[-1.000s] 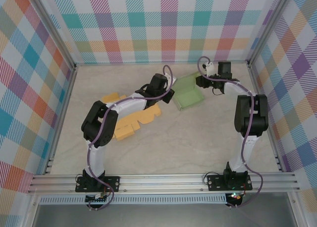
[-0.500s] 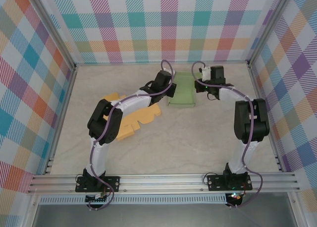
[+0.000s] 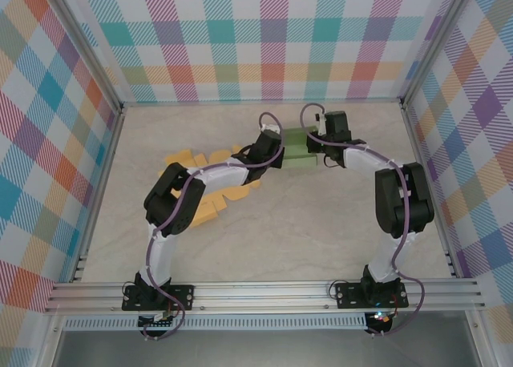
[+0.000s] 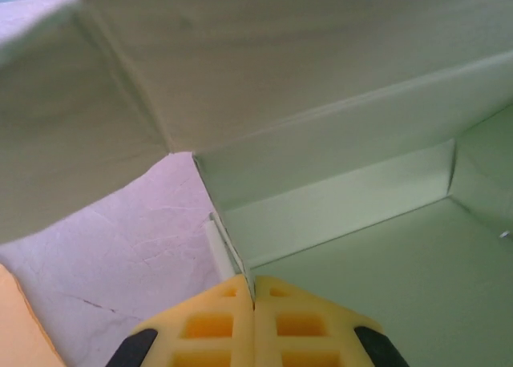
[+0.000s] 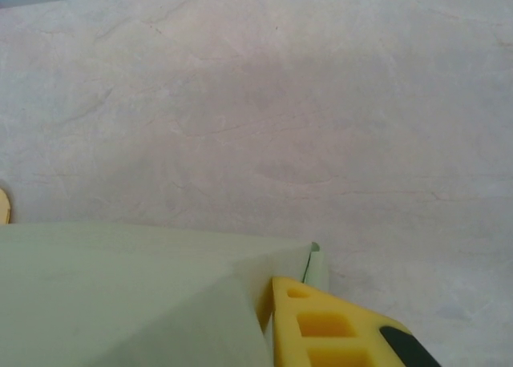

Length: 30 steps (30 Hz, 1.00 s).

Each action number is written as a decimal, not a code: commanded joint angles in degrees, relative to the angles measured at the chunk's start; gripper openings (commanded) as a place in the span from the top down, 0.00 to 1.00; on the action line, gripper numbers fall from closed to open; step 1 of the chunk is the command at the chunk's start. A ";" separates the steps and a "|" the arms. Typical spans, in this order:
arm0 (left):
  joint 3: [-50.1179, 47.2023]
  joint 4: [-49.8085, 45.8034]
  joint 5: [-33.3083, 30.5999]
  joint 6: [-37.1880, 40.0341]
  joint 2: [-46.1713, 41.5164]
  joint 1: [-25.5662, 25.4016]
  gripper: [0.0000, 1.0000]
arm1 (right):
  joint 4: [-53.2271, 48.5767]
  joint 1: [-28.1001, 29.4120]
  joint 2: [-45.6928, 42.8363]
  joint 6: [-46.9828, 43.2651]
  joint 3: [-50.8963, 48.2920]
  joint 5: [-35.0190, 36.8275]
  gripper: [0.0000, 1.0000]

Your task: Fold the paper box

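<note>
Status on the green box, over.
Left gripper shut on green box wall. Right gripper at opposite side, grip unclear. Yellow cutout lies left, apart.

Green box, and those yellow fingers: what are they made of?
The green box looks like thin card or paper: matte, with sharp fold creases. The left fingers look like moulded plastic or rubber, bright yellow with square pockets; which one is hard to tell.

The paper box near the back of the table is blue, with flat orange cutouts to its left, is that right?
No: the top external view shows the paper box is pale green, not blue. It is near the back of the table, with flat orange cutouts to its left.
</note>
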 commanded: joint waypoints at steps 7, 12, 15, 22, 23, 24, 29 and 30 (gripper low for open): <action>-7.33 4.90 0.11 -1.89 -3.61 -1.67 1.00 | 4.06 4.50 -5.17 2.96 -7.64 0.68 0.82; -12.07 7.08 -0.40 -2.54 -6.21 -1.76 1.00 | 8.91 5.17 -8.49 3.14 -15.46 1.72 0.84; -14.80 8.16 -0.66 -3.05 -7.82 -1.81 1.00 | 10.89 5.70 -9.14 2.82 -18.44 2.46 0.86; -19.65 9.29 0.11 -3.61 -11.29 -1.88 0.66 | 12.69 6.29 -8.15 2.60 -21.51 5.16 0.87; -20.18 9.44 0.25 -3.57 -11.91 -1.94 0.63 | 12.76 6.33 -8.02 2.52 -21.54 5.32 0.87; -20.68 9.44 0.30 -3.54 -12.66 -1.90 0.59 | 12.88 6.33 -7.96 2.51 -21.68 5.25 0.87; -23.56 8.58 0.11 -2.48 -16.71 -2.58 0.38 | 12.44 6.42 -7.84 1.90 -21.37 5.54 0.88; -24.54 8.48 0.20 -2.67 -17.75 -2.73 0.35 | 12.24 6.53 -7.84 1.78 -21.27 5.60 0.87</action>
